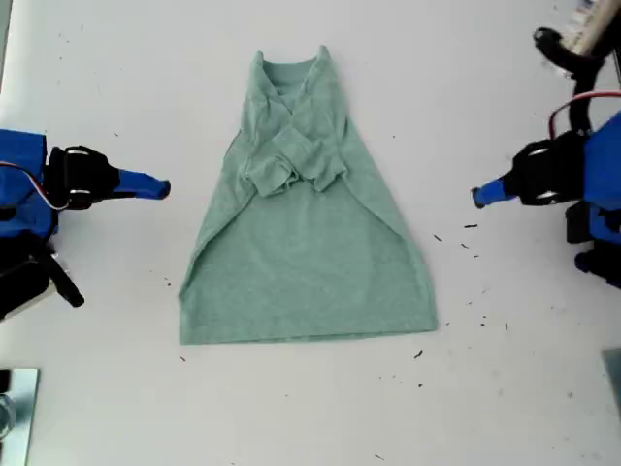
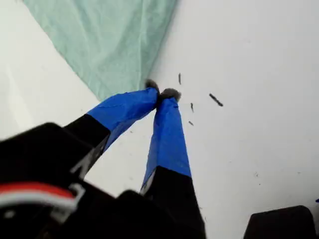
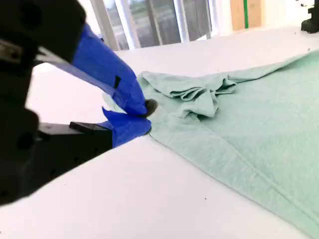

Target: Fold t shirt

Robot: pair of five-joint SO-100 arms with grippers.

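Observation:
The pale sage-green t shirt (image 1: 306,262) lies flat on the white table (image 1: 97,78), neck toward the far edge, hem toward the near edge. Both sleeves are folded inward and bunched on the chest (image 1: 296,160). My first gripper (image 1: 477,196) hovers at the exterior view's right, shut and empty, a short way off the shirt's side edge; its wrist view shows its tips (image 2: 162,93) meeting just short of a shirt corner (image 2: 109,40). My second gripper (image 1: 163,188), at the exterior view's left, is also shut and empty (image 3: 148,117), near the shirt (image 3: 249,114) and its bunched sleeves.
Small dark specks (image 1: 471,225) dot the table between the shirt and my first gripper. A metallic object (image 1: 15,408) sits at the exterior view's lower left corner, and black hardware with cables (image 1: 572,44) at its upper right.

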